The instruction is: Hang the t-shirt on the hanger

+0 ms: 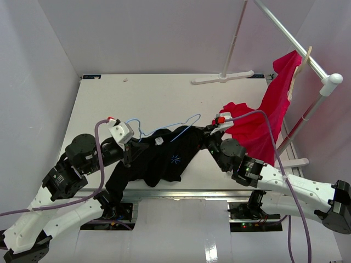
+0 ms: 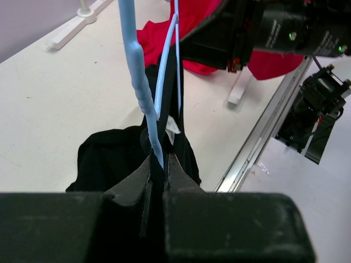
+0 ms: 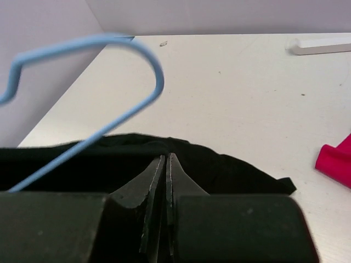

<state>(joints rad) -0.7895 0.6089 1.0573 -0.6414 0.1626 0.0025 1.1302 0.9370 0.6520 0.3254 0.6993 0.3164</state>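
Bearing the t-shirt (image 1: 164, 161), a white table (image 1: 164, 93) between pale walls (image 1: 137, 33).

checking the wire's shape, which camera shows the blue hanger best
Top external: the hanger shows nearly whole, though small and partly hidden by the t-shirt. Left wrist gives only a close stretch of its wire; right wrist only one blurred end of it.

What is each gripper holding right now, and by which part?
Left gripper: shut on the hanger, just by its twisted neck, with t-shirt cloth bunched there. Right gripper: shut at the t-shirt's edge; whether cloth is pinched cannot be told.
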